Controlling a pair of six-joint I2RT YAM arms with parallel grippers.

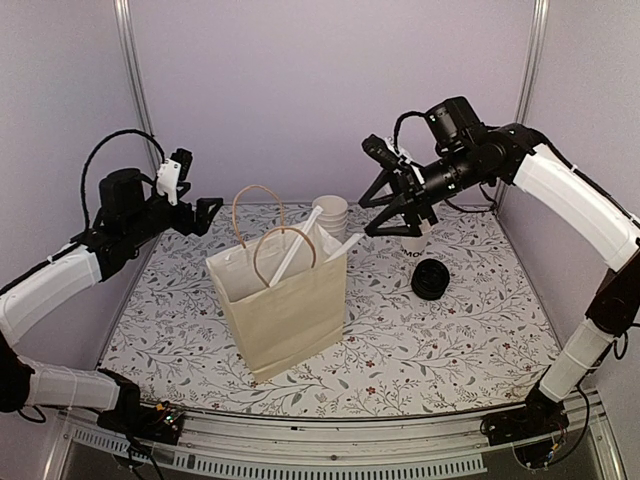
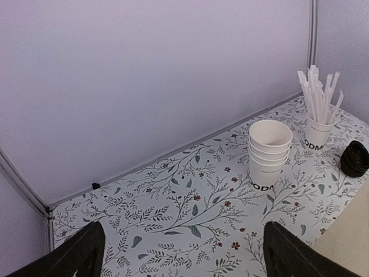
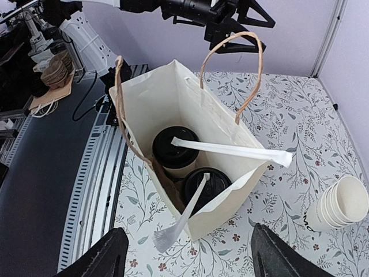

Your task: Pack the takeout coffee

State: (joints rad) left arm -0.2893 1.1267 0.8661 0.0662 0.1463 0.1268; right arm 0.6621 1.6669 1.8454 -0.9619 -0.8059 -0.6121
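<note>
Two takeout coffee cups with black lids (image 3: 174, 147) (image 3: 210, 184) stand inside the cream paper bag (image 3: 173, 95); mostly their lids show. A wrapped straw (image 3: 230, 151) lies across the bag's mouth. A second straw (image 3: 184, 216) leans out over the bag's right edge. My right gripper (image 3: 193, 259) hovers open above that edge with nothing between its fingers. In the top view the right gripper (image 1: 387, 213) hangs just right of the bag (image 1: 285, 300). The left gripper (image 1: 205, 214) is open, up and to the left of the bag, over bare table (image 2: 184, 254).
A stack of empty white cups (image 2: 269, 151) and a cup of white straws (image 2: 319, 124) stand at the back. Black lids (image 1: 432, 278) lie to the right of the bag. The bag's loop handles (image 1: 262, 215) stick up. Walls close in the table on three sides.
</note>
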